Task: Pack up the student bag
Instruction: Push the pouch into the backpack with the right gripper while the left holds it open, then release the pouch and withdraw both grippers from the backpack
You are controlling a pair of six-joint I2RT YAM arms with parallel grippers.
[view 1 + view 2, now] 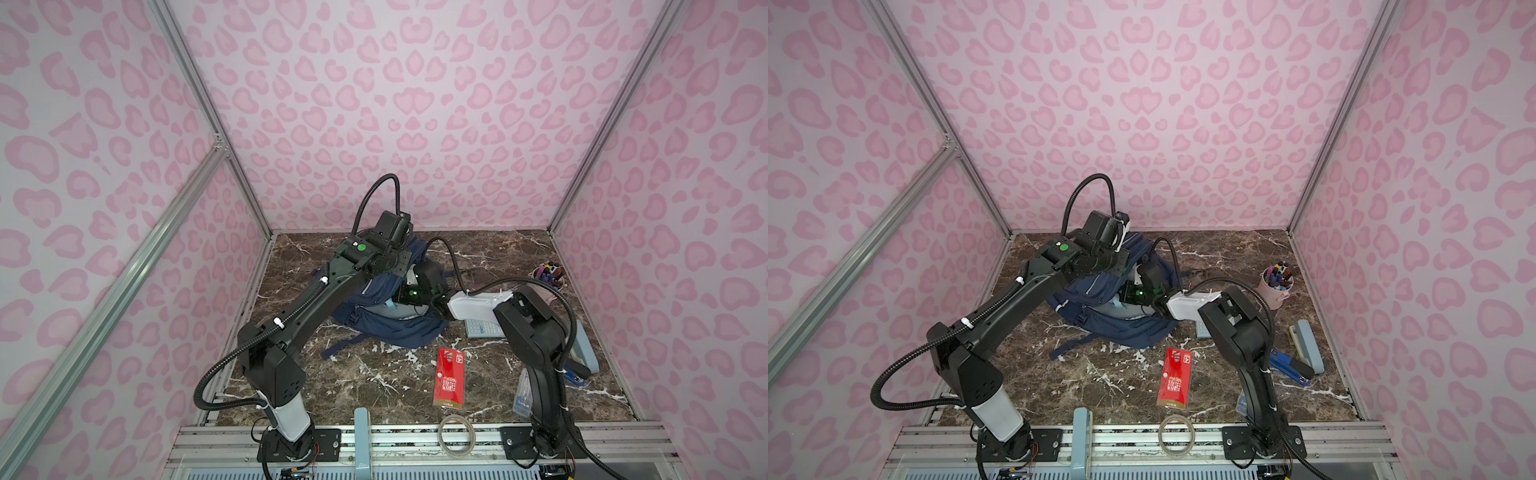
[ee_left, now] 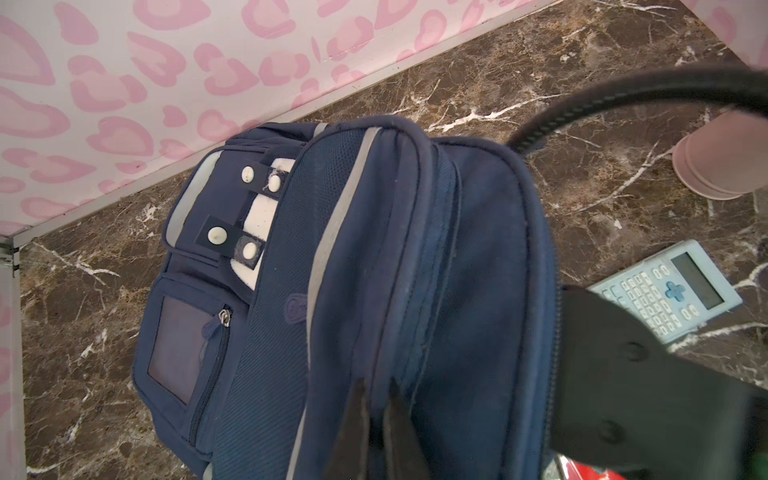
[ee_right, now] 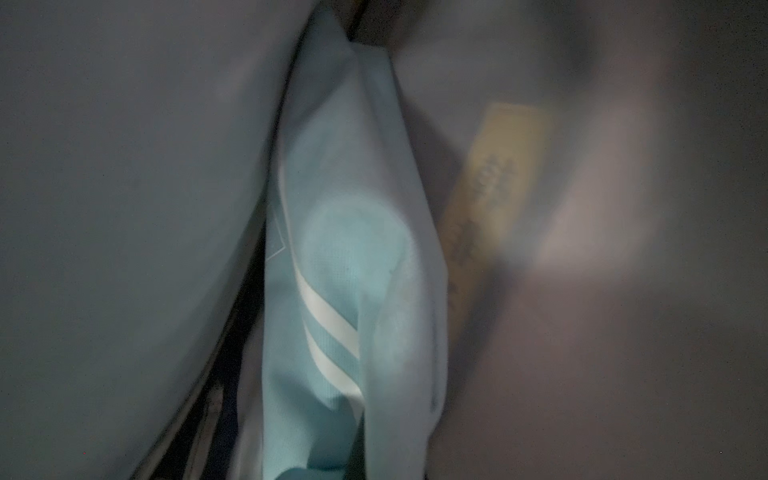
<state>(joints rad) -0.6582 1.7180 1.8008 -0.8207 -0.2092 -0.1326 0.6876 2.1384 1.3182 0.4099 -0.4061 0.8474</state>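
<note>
Navy student bag (image 1: pixel 390 328) lies near the table's (image 1: pixel 498 257) back, long axis roughly front-to-back. Left gripper (image 2: pixel 376 415) is clamped on its upper fabric; right gripper (image 1: pixel 402 296), closed, is buried inside its mouth.

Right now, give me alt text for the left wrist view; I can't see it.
A navy bag fills the view, with the left gripper holding its jaws shut on a fold of its fabric. A blue calculator lies on the marble table beside it, and a pink cup stands nearby.
</note>
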